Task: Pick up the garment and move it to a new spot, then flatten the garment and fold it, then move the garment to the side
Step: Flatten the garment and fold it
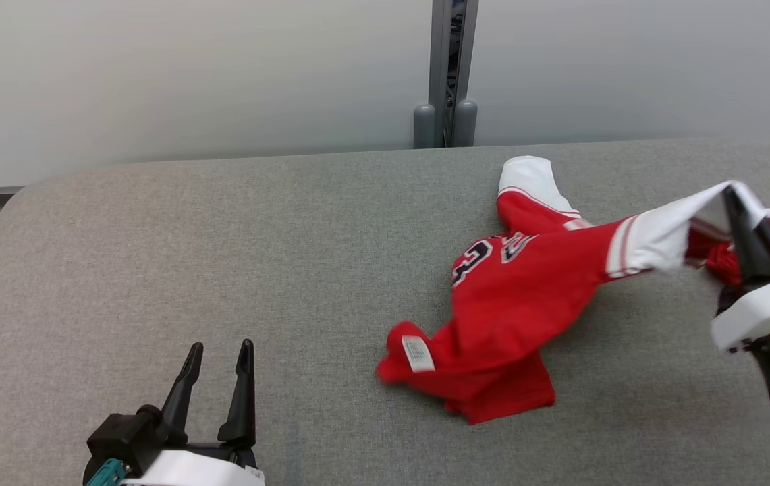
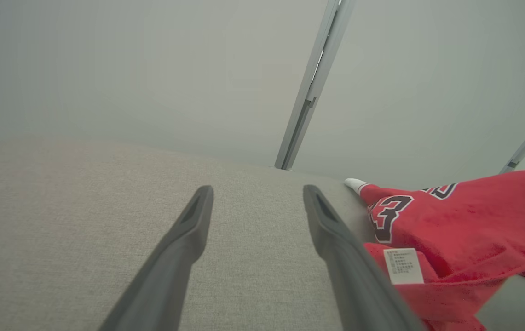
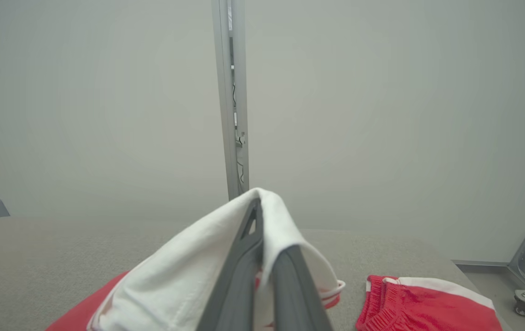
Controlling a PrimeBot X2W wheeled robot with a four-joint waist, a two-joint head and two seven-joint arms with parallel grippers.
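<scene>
on the grey cloth table [image 1: 223,236], right side: a red and white garment [image 1: 513,317], one sleeve [image 1: 661,236] lifted.
the right gripper [image 1: 730,196] is clamped on the soft white sleeve; the left gripper [image 1: 221,345] stands spread wide, holding nothing, well apart. left wrist view shows a white label [image 2: 402,265]; right wrist view shows a ribbed red hem [image 3: 377,303].

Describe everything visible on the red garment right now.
The garment is a red jersey with white sleeve ends, dark-outlined numerals and a white care label. It lies crumpled right of centre on the grey table. The right gripper is shut on one white sleeve, holding it raised; the other sleeve lies flat.
</scene>
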